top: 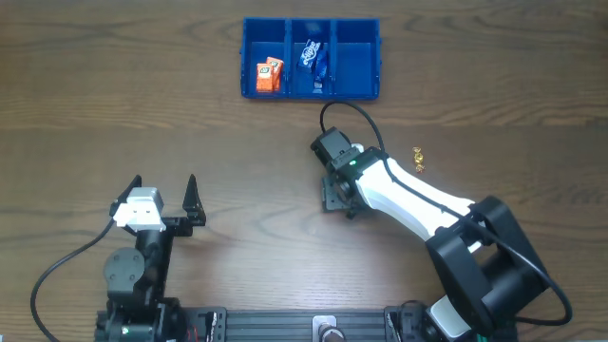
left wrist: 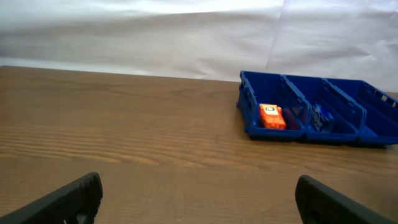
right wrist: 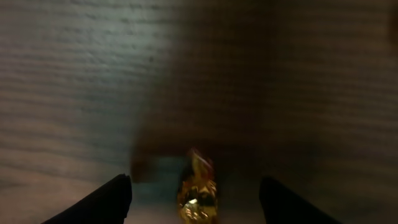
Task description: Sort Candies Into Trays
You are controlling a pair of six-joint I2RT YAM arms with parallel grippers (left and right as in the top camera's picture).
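The left arm (top: 152,249) is matte black, with a round joint housing (top: 121,269), a white block (top: 141,204) at the wrist and a black cable (top: 57,271) looping from its base. The left tool (top: 163,188) has two slim, pointed black fingers (left wrist: 68,200). The right arm (top: 408,195) wears a smooth white shell between bulky black joints, with perhaps a small green light (top: 353,163), and a black cable arches over the right tool (top: 337,199)

Counter (top: 114,104): you see brown wood grain running across its width.
Backdrop (left wrist: 137,37): you face a plain white surface behind the counter's far edge.
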